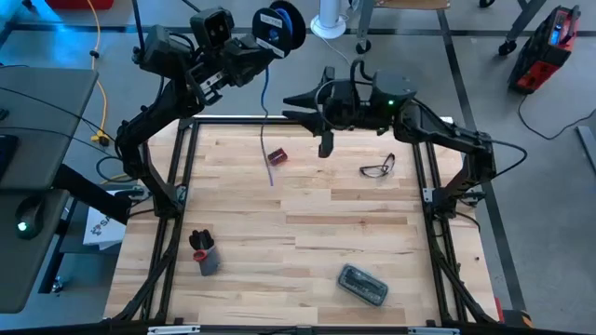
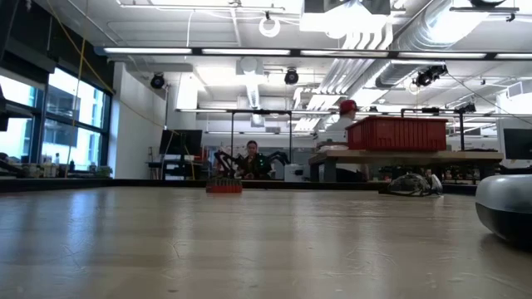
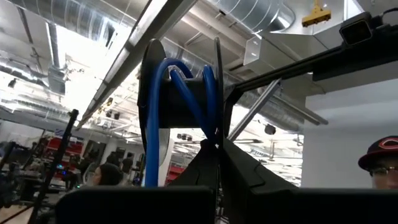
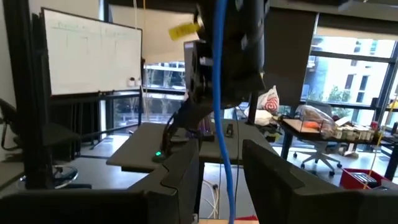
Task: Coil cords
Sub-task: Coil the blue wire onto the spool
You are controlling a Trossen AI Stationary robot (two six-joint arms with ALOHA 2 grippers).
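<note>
A round black reel wound with blue cord is held high beyond the table's far edge by my left gripper, which is shut on it. From the reel a loose length of cord hangs down, and its end reaches the far part of the table. My right gripper is level over the far edge, open and pointing toward the table's left. In the right wrist view the hanging cord lines up with the gap between its fingers and touches neither. My left gripper pinches the rim of one of the reel's flanges between its two shut fingers, at the edge nearest the gripper. The fingers slant upward from the table's left. The reel is lifted clear and stands on edge above the fingertips, the cord hanging from it.
A small red block lies by the cord's end. Dark-framed glasses lie at the far right. A grey case sits near the front edge, and a black and grey object at the near left. People show in the room behind.
</note>
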